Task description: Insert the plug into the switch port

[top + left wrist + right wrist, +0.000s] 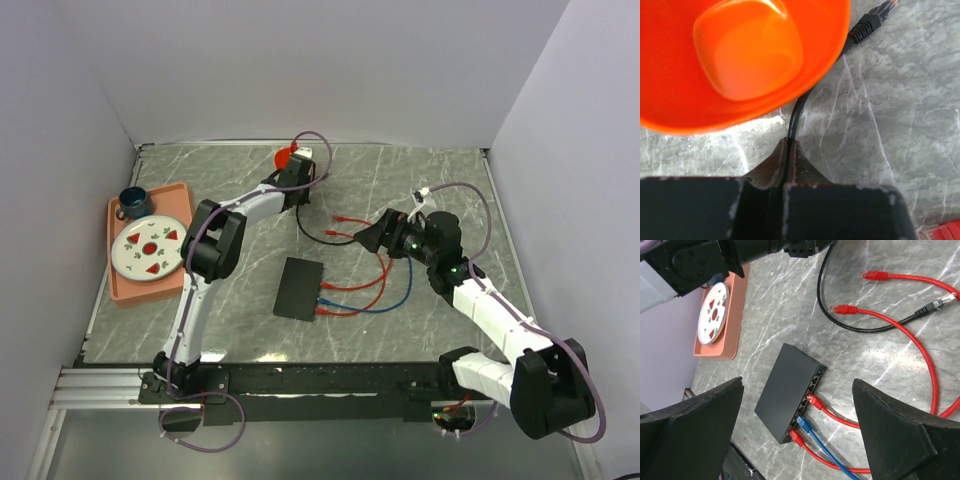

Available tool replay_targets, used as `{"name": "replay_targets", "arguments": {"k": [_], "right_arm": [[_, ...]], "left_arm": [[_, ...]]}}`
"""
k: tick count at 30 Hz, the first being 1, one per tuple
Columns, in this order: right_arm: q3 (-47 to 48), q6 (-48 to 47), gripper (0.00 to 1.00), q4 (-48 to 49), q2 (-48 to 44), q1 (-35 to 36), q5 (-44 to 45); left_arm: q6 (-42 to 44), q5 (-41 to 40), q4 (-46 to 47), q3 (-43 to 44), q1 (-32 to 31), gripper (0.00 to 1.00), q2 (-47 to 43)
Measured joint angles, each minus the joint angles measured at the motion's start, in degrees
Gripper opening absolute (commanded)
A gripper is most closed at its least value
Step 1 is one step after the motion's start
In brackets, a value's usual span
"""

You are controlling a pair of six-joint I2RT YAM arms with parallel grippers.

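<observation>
The left claw (788,150) is pinching the black cable (796,117) well behind the plug (867,26) — lying ahead-right, past the orange cup (740,55) — so the plug may be drooping and missing the switch port (817,381) beneath the spread right claw (797,390).

Grey marble table (450,190): black box (299,288), cables (362,285), tray (130,297), orange cup (285,157).

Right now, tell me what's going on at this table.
The left pincer is shut on the black cable, right beside the orange cup at the far side of the table. The cable's plug lies on the table, not yet inserted. The right pincer hangs open, holding nothing, near the loose red plugs. The black switch box already has two red cables and one blue cable plugged into one edge.
</observation>
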Motion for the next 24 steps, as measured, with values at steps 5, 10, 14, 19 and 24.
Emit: {"name": "replay_targets", "arguments": {"k": [5,10,14,19,24], "right_arm": [[-0.04,1.14,0.98,3.21,2.60,-0.04,-2.32],[-0.07,3.58,0.97,8.52,6.71,-0.07,-5.05],[0.11,5.62,0.97,12.94,10.67,-0.09,-7.48],[0.74,9.44,0.96,19.54,16.92,-0.09,-11.02],[1.14,13.73,0.93,26.32,22.49,-0.09,-14.14]], "left_arm": [[-1.86,3.37,7.50,-14.51,0.04,0.01,-8.33],[-5.62,8.02,9.66,-31.12,-0.90,0.01,-21.55],[-7.80,8.13,12.52,-38.34,-3.72,0.01,-30.84],[-9.99,8.59,16.26,-42.16,-8.74,0.01,-38.64],[-12.90,7.98,17.81,-47.60,-13.27,0.01,-42.97]]}}
